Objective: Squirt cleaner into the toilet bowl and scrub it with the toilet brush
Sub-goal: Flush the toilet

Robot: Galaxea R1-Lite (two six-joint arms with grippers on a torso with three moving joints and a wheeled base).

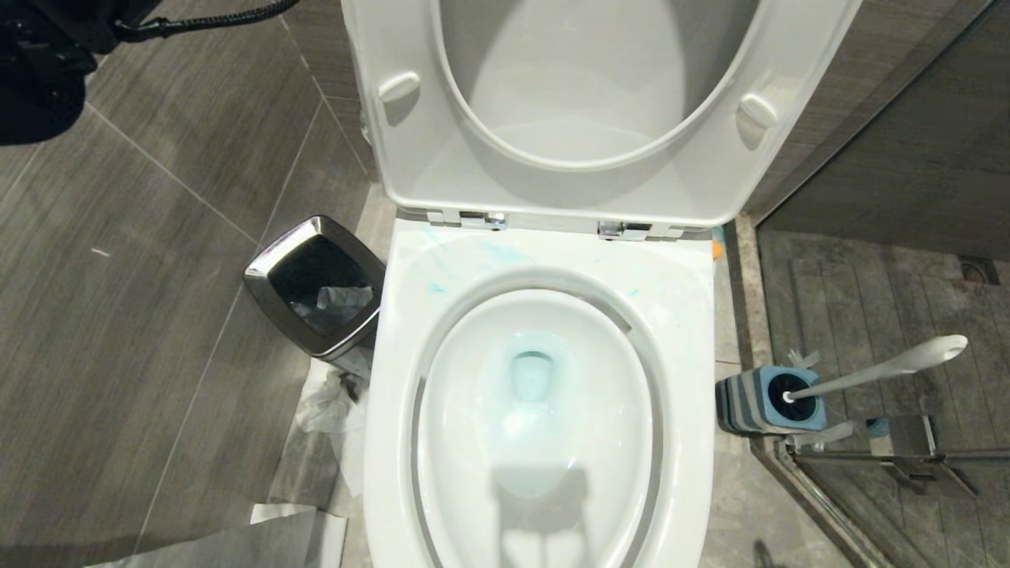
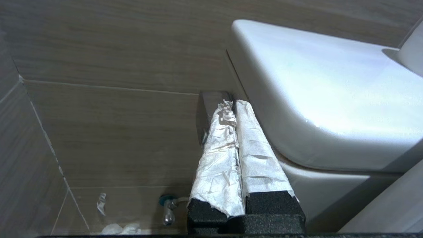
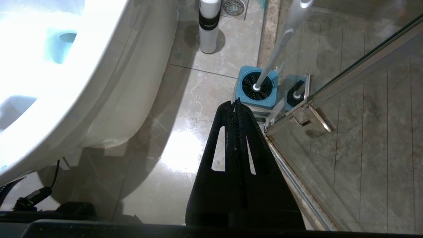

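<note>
The white toilet bowl stands with seat and lid raised. Light blue cleaner streaks the back rim and tints the water around the outlet. The toilet brush leans in its blue-and-grey holder on the floor to the right of the bowl. My right gripper is shut and empty, well above the floor, its tips away from the holder and the brush handle. My left gripper, fingers wrapped in white paper, is shut on nothing beside the tank.
A chrome-rimmed black trash bin sits left of the bowl, with crumpled paper on the floor below it. A glass shower door and its metal hinge run close beside the holder. A white bottle stands by a floor drain.
</note>
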